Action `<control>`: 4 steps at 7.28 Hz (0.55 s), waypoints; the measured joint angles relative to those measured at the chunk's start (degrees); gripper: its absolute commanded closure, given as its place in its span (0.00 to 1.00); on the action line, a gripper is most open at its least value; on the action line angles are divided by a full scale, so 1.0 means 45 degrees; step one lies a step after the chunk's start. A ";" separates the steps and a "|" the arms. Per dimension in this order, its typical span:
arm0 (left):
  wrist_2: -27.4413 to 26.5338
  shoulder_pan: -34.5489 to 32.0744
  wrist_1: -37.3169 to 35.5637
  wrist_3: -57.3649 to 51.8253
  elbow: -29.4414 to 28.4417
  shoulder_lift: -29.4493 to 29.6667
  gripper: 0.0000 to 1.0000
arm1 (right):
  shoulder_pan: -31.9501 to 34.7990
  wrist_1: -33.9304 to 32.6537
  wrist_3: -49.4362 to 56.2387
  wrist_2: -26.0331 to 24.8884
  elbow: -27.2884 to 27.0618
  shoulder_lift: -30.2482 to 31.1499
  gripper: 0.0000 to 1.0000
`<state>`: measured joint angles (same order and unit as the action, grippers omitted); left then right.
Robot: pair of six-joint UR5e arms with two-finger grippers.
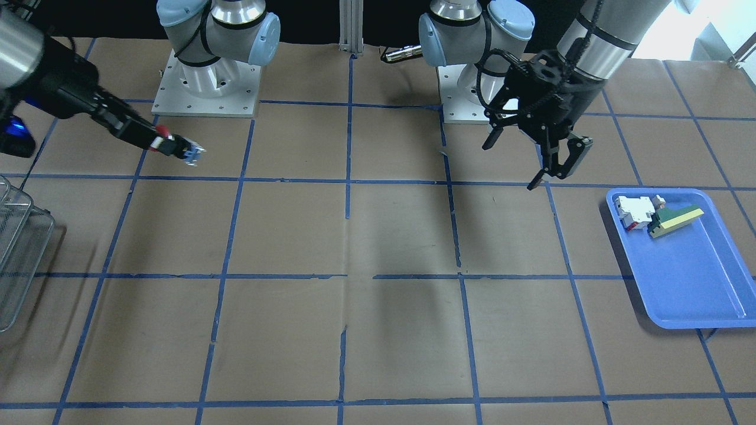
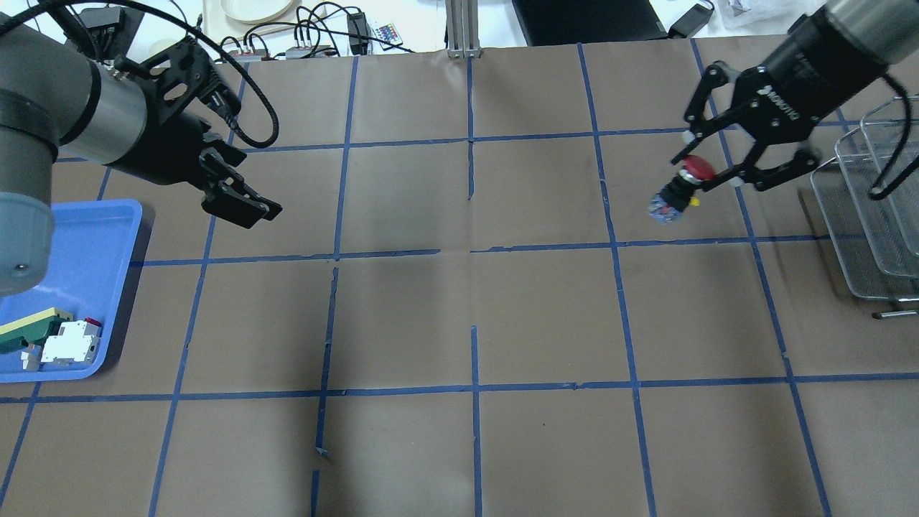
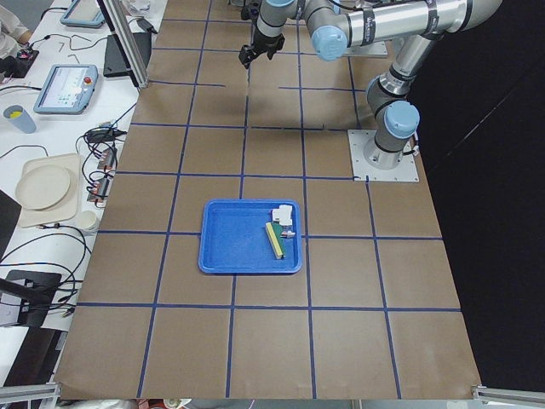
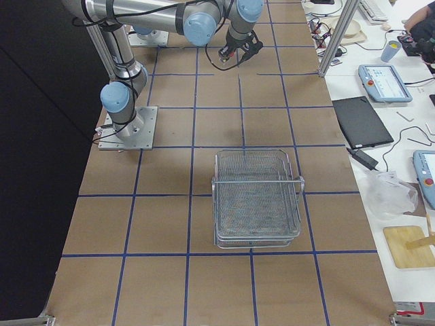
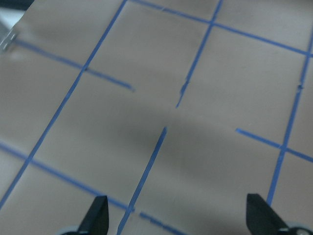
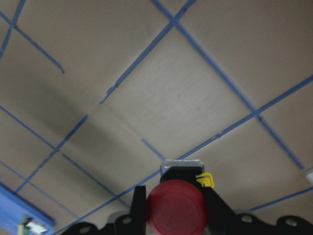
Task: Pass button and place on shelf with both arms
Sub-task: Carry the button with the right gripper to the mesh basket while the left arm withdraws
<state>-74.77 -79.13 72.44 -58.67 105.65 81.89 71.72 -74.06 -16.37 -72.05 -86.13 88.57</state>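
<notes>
Brown papered table (image 2: 402,323) | right gripper (image 2: 693,174) fingers clamped on red-capped black push button (image 2: 673,197), cap between them | left gripper (image 5: 178,220) fingers apart, empty | advice: swing level toward silver wire shelf (image 2: 861,215)

The red-capped, black-bodied button (image 2: 675,192) hangs tilted, clamped in the right tool (image 2: 696,174).

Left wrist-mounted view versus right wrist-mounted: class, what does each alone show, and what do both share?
Left wrist only: the left gripper, open and empty. Right wrist only: the button, red cap facing the camera, clamped in the right gripper, and a corner of the blue tray. Both: the brown table with blue tape lines.
</notes>
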 measured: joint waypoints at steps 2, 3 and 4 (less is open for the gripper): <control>-0.1357 0.0303 0.0132 0.2892 -0.0850 0.0718 0.00 | -0.1719 -0.1182 0.5167 -0.3029 0.0882 -0.0334 1.00; -0.1879 0.0252 0.0516 0.4366 -0.1683 0.1204 0.00 | -0.2450 -0.2167 0.7358 -0.3950 0.0988 -0.0461 1.00; -0.2170 0.0077 0.1058 0.5812 -0.2726 0.1761 0.00 | -0.3113 -0.3077 0.8901 -0.4322 0.0983 -0.0702 1.00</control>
<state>-84.54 -78.78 77.20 -32.52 93.39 89.82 57.71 -87.91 23.68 -91.49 -81.71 85.42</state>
